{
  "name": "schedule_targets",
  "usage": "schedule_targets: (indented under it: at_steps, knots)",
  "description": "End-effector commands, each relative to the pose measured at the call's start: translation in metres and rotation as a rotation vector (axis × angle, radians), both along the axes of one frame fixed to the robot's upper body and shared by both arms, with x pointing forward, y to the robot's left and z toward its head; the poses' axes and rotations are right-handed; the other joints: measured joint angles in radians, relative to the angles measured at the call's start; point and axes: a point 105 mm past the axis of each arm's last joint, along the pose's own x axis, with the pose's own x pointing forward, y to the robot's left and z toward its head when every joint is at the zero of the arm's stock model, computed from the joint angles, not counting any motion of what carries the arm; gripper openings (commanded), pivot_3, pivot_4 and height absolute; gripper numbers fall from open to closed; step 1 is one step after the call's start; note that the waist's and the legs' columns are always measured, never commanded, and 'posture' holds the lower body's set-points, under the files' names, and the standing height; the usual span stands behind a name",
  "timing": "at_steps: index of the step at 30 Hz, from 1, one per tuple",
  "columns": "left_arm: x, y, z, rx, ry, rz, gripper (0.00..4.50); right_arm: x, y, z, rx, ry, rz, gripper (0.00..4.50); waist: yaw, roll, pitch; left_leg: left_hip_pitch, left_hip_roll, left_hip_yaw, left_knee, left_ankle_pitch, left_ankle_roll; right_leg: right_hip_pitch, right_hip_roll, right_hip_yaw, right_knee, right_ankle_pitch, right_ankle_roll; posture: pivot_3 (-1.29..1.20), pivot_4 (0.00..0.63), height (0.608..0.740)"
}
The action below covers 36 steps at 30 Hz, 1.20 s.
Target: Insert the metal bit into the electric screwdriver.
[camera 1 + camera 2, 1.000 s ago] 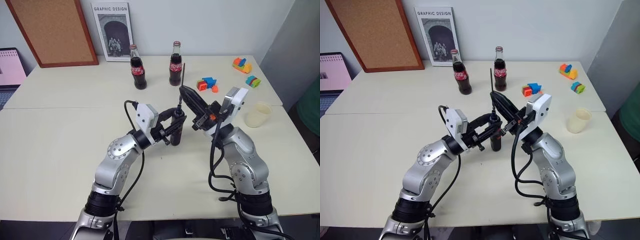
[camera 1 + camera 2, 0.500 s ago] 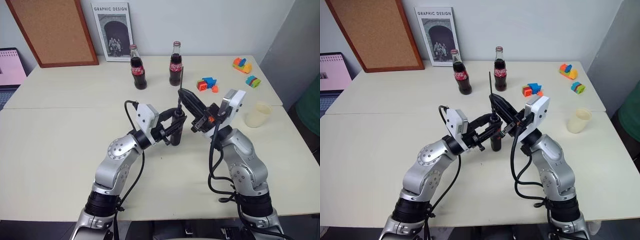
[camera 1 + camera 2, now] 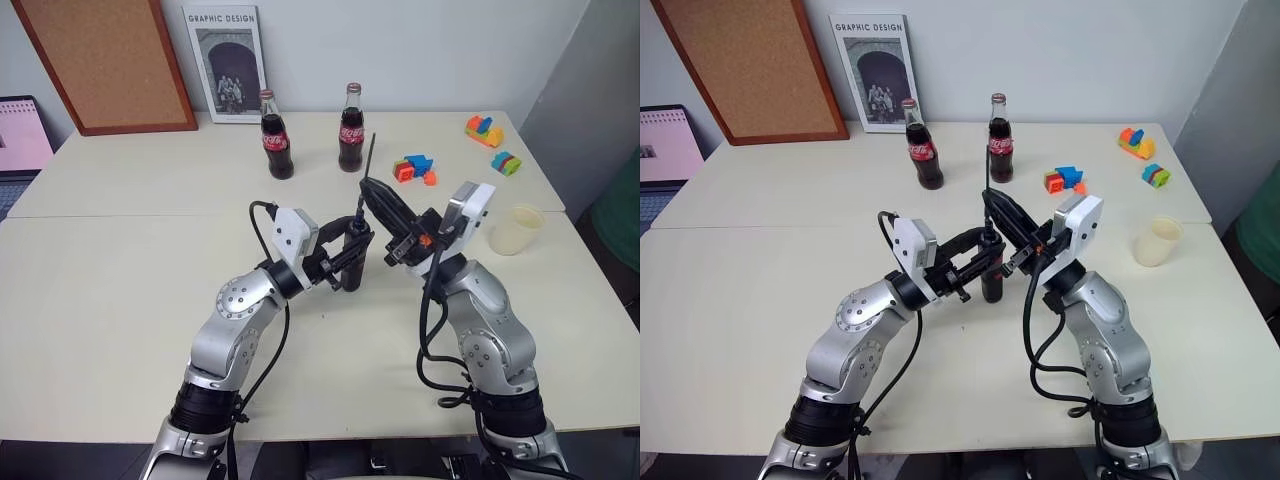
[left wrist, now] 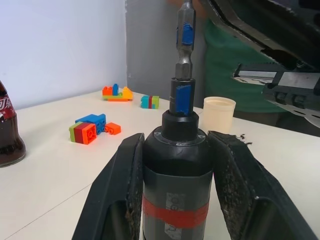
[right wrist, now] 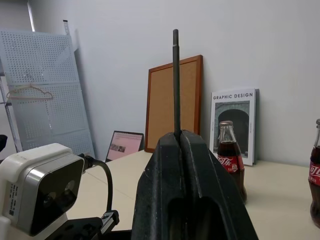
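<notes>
My left gripper [image 3: 349,247] is shut on the electric screwdriver [image 4: 176,165], a black tool with a red band, and holds it upright above the table's middle. Its bluish tip [image 4: 181,97] points up. My right gripper [image 3: 367,187] is shut on the metal bit [image 5: 176,80], a thin grey rod that rises past its fingertips. In the left wrist view the bit's lower end [image 4: 184,47], with a blue band, stands straight on the screwdriver's tip and seems to enter it. The two grippers meet nearly tip to tip.
Two cola bottles [image 3: 276,145] [image 3: 350,140] stand behind the grippers. Coloured bricks [image 3: 414,168] and a paper cup [image 3: 515,228] lie to the right, with more bricks [image 3: 484,129] at the far right corner. A book [image 3: 225,62] and a corkboard [image 3: 100,60] lean on the wall.
The bit's upper end has leaned slightly to the right. Both arms have stayed almost still.
</notes>
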Motion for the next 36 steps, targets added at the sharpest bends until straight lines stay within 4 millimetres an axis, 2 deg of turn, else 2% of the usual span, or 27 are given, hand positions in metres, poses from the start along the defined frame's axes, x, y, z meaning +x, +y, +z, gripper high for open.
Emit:
schedule_targets:
  at_steps: [1, 10, 26, 31, 36]
  knots:
    - [0.002, 0.005, -0.003, 0.033, 0.000, 0.027, 1.62, 0.001, -0.004, -0.001, -0.008, -0.003, -0.023, 0.00, 0.000, 0.000, 0.000, 0.000, 0.000, 0.000, 0.000, 0.000, 0.000, 0.000, 0.000, 0.000, 0.000, 0.000, 0.000, 0.00, 0.150, 0.740]
    - [0.002, 0.005, -0.003, 0.032, 0.002, 0.029, 1.62, -0.002, 0.001, -0.007, -0.078, 0.008, -0.008, 0.00, 0.000, 0.000, -0.001, 0.001, 0.000, 0.000, 0.000, 0.000, 0.000, 0.000, 0.000, 0.000, 0.000, 0.000, 0.000, 0.00, 0.150, 0.740]
    - [0.002, 0.005, -0.003, 0.036, 0.000, 0.026, 1.62, 0.000, -0.008, 0.007, -0.090, 0.016, -0.036, 0.00, 0.000, 0.000, -0.001, 0.012, 0.000, 0.000, -0.001, 0.000, 0.000, 0.011, 0.000, 0.001, -0.001, 0.000, 0.000, 0.00, 0.150, 0.740]
    - [0.001, 0.005, -0.004, 0.037, -0.001, 0.027, 1.62, -0.004, -0.008, 0.012, -0.116, 0.004, -0.018, 0.00, 0.000, 0.000, -0.001, 0.012, 0.000, 0.000, -0.001, 0.000, 0.000, 0.011, 0.000, 0.001, -0.001, 0.000, 0.000, 0.00, 0.150, 0.740]
    - [0.001, 0.004, -0.003, 0.037, -0.002, 0.027, 1.62, -0.010, -0.001, 0.006, -0.177, 0.010, 0.015, 0.00, 0.000, 0.000, -0.001, 0.012, 0.000, 0.000, -0.002, 0.000, 0.000, 0.011, 0.000, 0.001, -0.002, 0.000, 0.000, 0.00, 0.150, 0.740]
